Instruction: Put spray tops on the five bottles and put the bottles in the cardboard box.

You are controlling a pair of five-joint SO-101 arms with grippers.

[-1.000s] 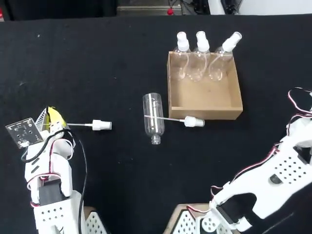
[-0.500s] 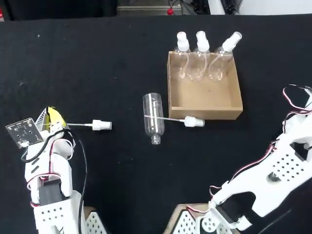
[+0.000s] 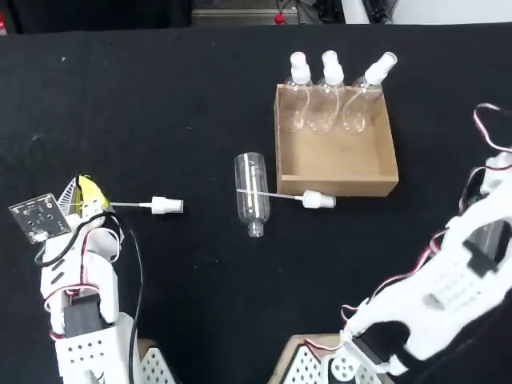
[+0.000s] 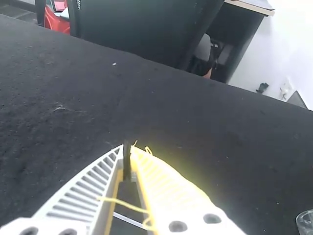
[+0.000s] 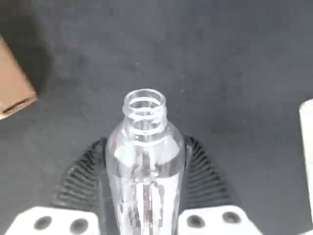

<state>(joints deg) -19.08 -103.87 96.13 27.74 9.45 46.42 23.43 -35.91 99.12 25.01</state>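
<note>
My right gripper (image 5: 145, 143) is shut on a clear, uncapped bottle (image 5: 145, 166), held neck outward over the black table near the box corner (image 5: 12, 93). The right arm (image 3: 460, 276) stands at the table's right edge. My left gripper (image 4: 128, 149) is shut at the front left (image 3: 90, 200). A white spray top (image 3: 166, 206) lies just right of it, its thin tube pointing at the fingers. A second clear bottle (image 3: 251, 194) lies on its side mid-table, with another spray top (image 3: 318, 200) beside it, its tube across the bottle. The cardboard box (image 3: 336, 178) holds three capped bottles (image 3: 324, 100).
The black cloth covers the table (image 3: 160, 104). The near half of the box is free inside. Arm bases and loose wires stand along the front edge. Dark furniture and a red object stand beyond the far edge (image 4: 58, 14).
The right arm has risen and swung at the table's right edge with the bottle in its gripper. The left arm, the lying bottle and both spray tops have not moved.
</note>
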